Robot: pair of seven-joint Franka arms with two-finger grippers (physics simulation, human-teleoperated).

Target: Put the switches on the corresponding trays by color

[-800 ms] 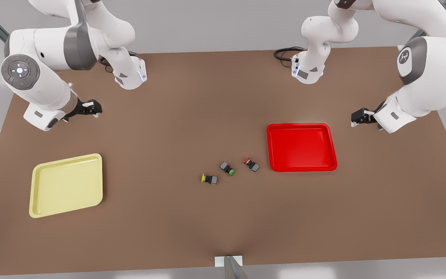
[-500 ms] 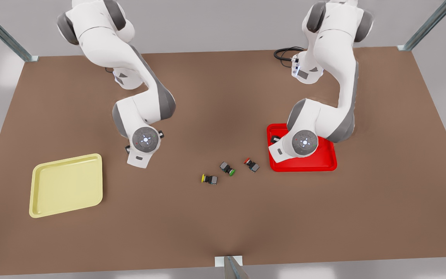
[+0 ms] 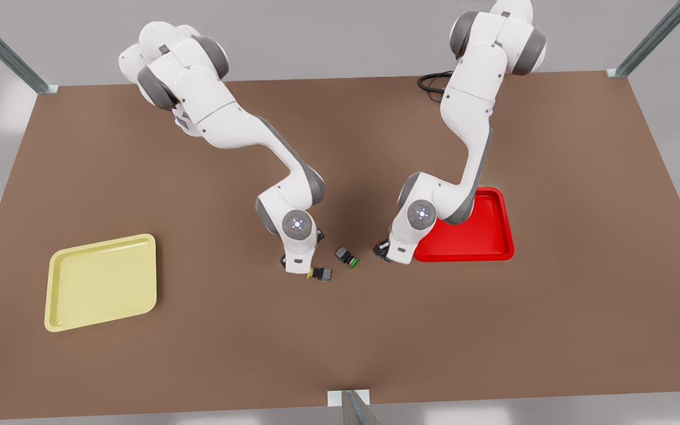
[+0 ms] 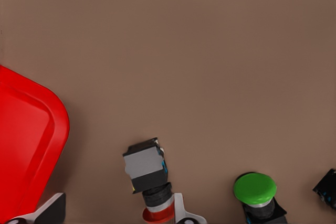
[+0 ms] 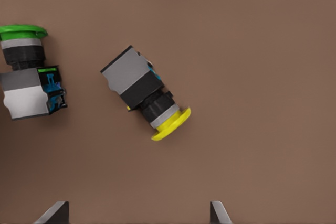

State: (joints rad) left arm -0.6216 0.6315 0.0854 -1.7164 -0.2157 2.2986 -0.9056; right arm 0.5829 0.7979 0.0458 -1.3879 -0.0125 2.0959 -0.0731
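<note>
While both grippers hang open over the matte brown table (image 3: 198, 354), the right gripper (image 5: 139, 213) frames the grey-bodied yellow-capped switch (image 5: 142, 92), and the left gripper (image 4: 118, 211) straddles the red-capped switch (image 4: 148, 174) beside the glossy red tray (image 4: 23, 140).

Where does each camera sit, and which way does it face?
Front view: above the table, looking down; both arms show.
Left wrist view: on the left arm, down at the red switch; the open left pincer shows.
Right wrist view: down at the yellow switch; the open right pincer shows.
Both wrist views share the green switch.
</note>
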